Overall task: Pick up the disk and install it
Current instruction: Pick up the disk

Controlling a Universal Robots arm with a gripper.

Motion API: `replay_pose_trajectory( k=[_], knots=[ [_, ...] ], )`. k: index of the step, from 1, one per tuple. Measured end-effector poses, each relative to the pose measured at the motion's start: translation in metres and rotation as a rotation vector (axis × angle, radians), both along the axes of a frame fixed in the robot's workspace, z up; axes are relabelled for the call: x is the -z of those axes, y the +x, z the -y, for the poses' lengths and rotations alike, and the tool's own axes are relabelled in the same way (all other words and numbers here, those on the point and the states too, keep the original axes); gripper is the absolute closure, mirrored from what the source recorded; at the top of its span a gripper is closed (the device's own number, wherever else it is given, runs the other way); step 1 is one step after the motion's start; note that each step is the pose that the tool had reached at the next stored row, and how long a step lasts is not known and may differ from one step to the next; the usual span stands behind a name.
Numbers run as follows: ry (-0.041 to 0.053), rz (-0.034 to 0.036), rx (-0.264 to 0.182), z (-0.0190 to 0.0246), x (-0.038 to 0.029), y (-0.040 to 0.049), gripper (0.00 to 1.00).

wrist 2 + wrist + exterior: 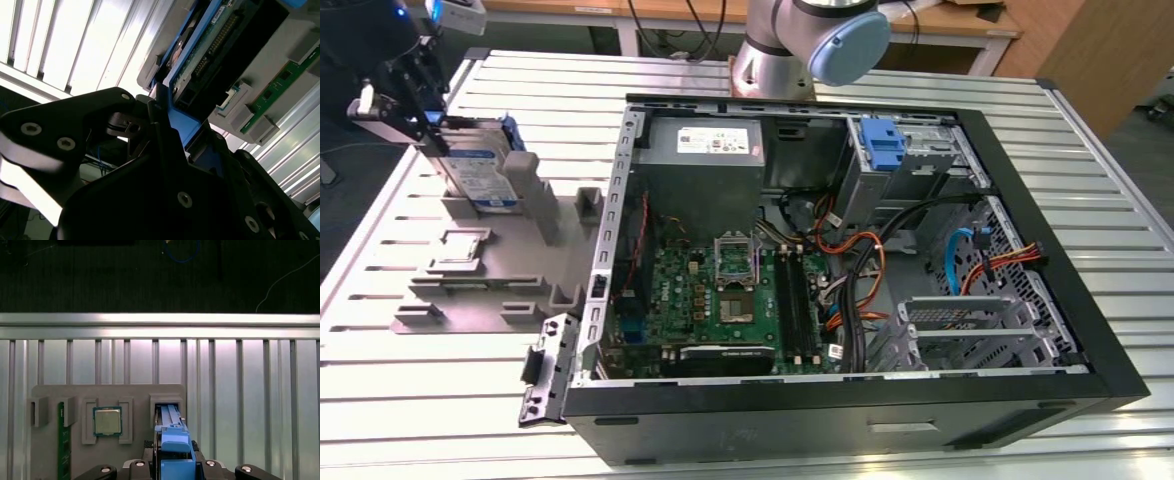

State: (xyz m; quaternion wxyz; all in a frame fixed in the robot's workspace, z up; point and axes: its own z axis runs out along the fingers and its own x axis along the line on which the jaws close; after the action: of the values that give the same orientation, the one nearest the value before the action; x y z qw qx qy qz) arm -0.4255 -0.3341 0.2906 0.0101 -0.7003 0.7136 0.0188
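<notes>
The disk (483, 170), a silver-grey drive in a blue carrier, stands on edge in a slot of the grey holder block (467, 270) at the exterior view's left. My gripper (435, 132) sits at its upper outer edge, shut on the carrier. In the first wrist view the blue carrier edge (174, 445) runs from the holder's slot back between the gripper (174, 466) fingers. The second wrist view shows the disk's circuit-board underside (215, 45) and blue frame clamped between the black fingers (150, 112).
The open computer case (1067, 300) lies to the exterior view's right, with a motherboard (720, 300), loose cables and a drive bay holding a blue bracket (886, 150). The holder also carries a square silver chip (106, 421) and a green memory stick (63, 450). The arm's base (814, 40) stands behind the case.
</notes>
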Motion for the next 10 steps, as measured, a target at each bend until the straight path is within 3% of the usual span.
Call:
replay_pose_trajectory(
  k=[10],
  knots=[
    [0.0000,0.0000,0.000,0.0000,-0.0085,0.0000,0.63]
  ],
)
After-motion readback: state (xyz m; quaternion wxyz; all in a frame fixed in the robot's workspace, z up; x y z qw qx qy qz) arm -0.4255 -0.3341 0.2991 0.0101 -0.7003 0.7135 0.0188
